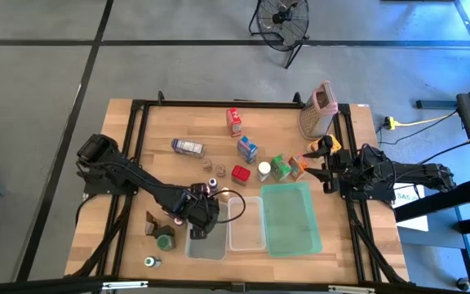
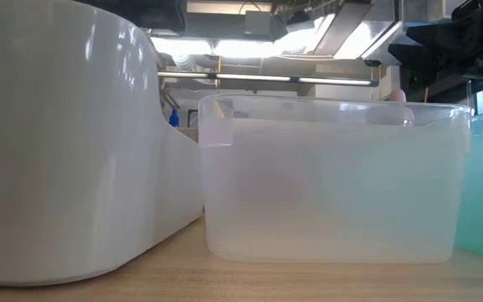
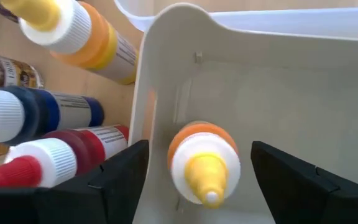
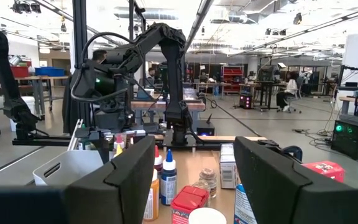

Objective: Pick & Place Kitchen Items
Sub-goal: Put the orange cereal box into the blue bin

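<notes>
My left gripper (image 1: 201, 227) (image 3: 199, 148) points down into the left clear tub (image 1: 206, 243) (image 3: 278, 93). It is open. An orange bottle (image 3: 202, 163) with a white cap and yellow nozzle sits inside the tub between the fingers, with a gap on each side. Its nozzle points up and its base is hidden. Orange (image 3: 82, 34), blue (image 3: 39, 112) and red (image 3: 55, 152) bottles are just outside the tub wall. My right gripper (image 1: 326, 165) (image 4: 194, 186) waits open at the table's right edge, holding nothing. Cartons (image 1: 247, 149) and jars (image 1: 264, 170) stand mid-table.
A second clear tub (image 1: 246, 222) (image 2: 334, 180) and a green tray (image 1: 290, 216) stand to the right of the first. A metal grater (image 1: 317, 110) stands at the far right. Green-capped jars (image 1: 165, 242) sit near the front left. A black frame (image 1: 137, 147) borders the table.
</notes>
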`<action>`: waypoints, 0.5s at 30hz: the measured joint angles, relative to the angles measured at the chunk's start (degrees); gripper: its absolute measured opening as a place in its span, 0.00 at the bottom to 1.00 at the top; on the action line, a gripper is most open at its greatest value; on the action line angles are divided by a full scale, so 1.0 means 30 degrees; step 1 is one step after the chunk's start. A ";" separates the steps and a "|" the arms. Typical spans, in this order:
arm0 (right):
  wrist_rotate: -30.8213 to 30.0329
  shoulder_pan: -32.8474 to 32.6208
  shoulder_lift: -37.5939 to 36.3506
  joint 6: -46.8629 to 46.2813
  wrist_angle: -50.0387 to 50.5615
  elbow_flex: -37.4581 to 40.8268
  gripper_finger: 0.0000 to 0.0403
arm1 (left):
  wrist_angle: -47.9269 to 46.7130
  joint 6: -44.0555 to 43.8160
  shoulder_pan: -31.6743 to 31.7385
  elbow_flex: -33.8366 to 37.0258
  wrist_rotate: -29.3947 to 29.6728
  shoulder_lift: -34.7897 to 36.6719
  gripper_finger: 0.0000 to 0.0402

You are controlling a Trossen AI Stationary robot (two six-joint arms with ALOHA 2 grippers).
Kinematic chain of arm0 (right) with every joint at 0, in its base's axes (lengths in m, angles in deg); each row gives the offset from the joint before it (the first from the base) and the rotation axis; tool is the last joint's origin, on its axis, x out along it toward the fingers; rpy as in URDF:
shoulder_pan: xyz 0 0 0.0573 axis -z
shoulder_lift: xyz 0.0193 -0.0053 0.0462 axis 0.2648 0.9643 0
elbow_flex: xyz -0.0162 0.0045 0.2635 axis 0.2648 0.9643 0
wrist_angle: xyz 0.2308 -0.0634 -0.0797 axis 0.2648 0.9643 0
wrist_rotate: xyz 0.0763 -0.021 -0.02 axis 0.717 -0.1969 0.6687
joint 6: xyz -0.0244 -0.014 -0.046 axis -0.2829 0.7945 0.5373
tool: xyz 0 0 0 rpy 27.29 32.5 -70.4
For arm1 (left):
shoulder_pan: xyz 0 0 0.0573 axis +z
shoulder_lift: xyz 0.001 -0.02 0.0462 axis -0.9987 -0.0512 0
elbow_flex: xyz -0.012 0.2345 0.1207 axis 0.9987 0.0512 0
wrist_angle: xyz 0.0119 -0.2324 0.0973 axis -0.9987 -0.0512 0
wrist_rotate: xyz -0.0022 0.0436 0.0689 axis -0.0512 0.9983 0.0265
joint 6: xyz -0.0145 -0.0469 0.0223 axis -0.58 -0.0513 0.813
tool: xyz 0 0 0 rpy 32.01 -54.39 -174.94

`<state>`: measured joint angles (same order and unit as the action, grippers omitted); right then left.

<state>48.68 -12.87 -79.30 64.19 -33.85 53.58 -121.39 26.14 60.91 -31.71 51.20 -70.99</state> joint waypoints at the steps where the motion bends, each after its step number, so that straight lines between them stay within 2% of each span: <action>1: 0.0000 0.0000 0.0000 0.0000 0.0000 0.0000 0.55 | 0.0001 0.0000 0.0000 0.0000 0.0005 0.0000 0.71; 15: 0.0015 0.0000 0.0000 0.1013 0.0051 0.0000 0.55 | -0.0137 -0.0503 0.0000 0.0000 0.0179 0.0073 0.82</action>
<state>48.72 -12.87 -79.30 67.23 -33.70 53.58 -121.80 24.63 60.91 -31.71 51.73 -70.77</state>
